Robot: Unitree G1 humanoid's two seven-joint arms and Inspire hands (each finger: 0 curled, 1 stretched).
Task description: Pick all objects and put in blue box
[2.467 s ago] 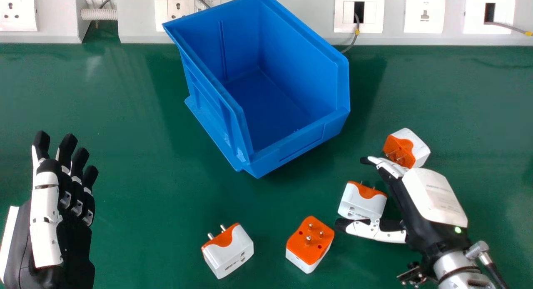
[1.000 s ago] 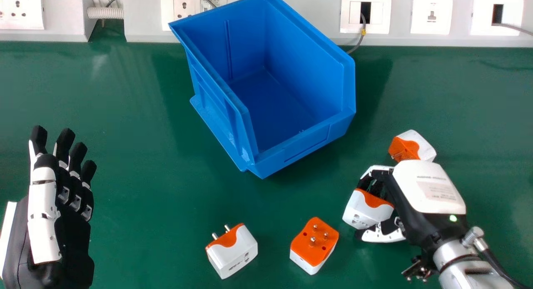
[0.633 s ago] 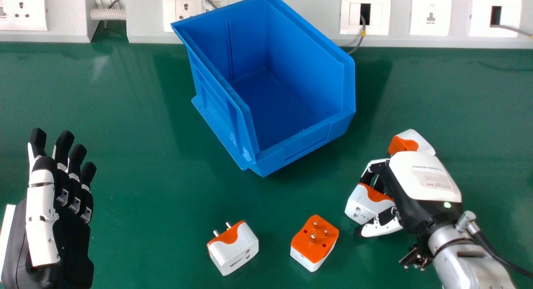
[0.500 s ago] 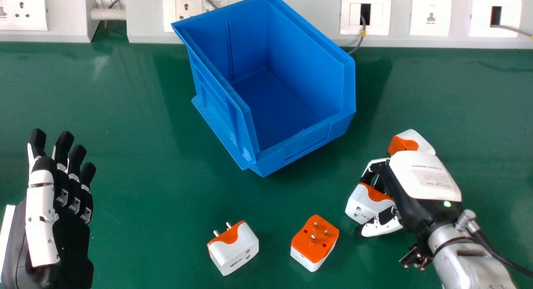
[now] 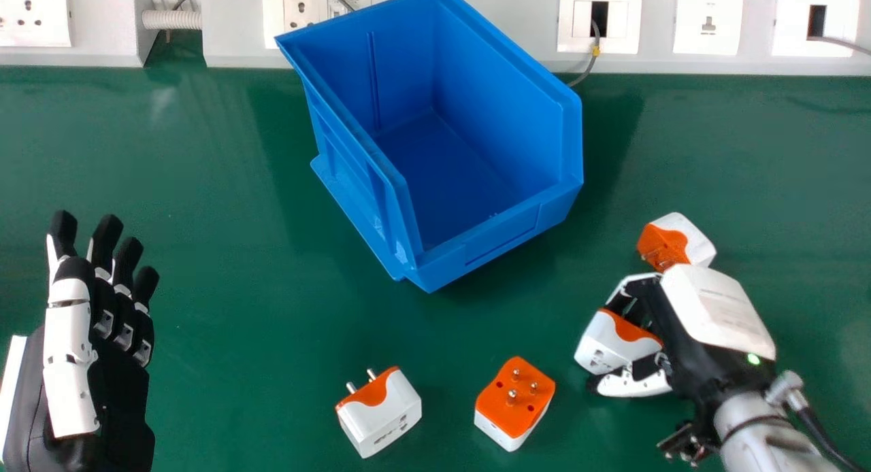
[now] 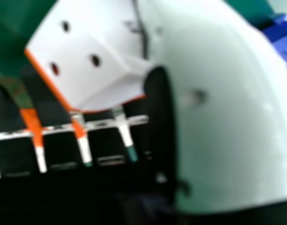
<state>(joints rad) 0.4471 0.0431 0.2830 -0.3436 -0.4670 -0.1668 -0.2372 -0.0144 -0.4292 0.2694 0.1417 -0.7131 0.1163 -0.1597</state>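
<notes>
"Four plug adapters in the head view, wht w/ orange pin faces, all outside the blue bin (image 5: pixel 507 98). Where's the 1st?"

"In the R hand (image 5: pixel 714 315), off the bin's near R side. Fingers (image 5: pixel 631 298) curled, clamped on the held adapter (image 5: pixel 612 343) w/ the thumb (image 6: pixel 227 122) opposite. R-hand view agrees: wht socket face w/ dark holes, orange edge, btwn thumb & fingers. Can't tell if it's off the table (image 5: pixel 238 186) or resting on it."

"And the 2nd?"

"Far adapter (image 5: pixel 693 242), just past that hand's knuckles, orange side twd the robot. Hand overlaps its near edge in the head view, so can't tell if they touch."

"Other two?"

"Both on the green tabletop, near side of the bin, well apart from it. Middle adapter (image 5: pixel 515 400): orange face up, 3 metal pins showing. L adapter (image 5: pixel 384 414): wht side up, pins aimed away from the robot & a bit L."

"L hand (image 5: pixel 102 363)?"

"At the view's L edge, holding nothing. Fingers straight, slightly apart at the tips, thumb straight alongside."

"Bin position?"

"Approx. mid-table, set at an angle, open top up, far end by the wht trunking (image 5: pixel 510 26) w/ its wall sockets (image 5: pixel 709 40)."
</notes>
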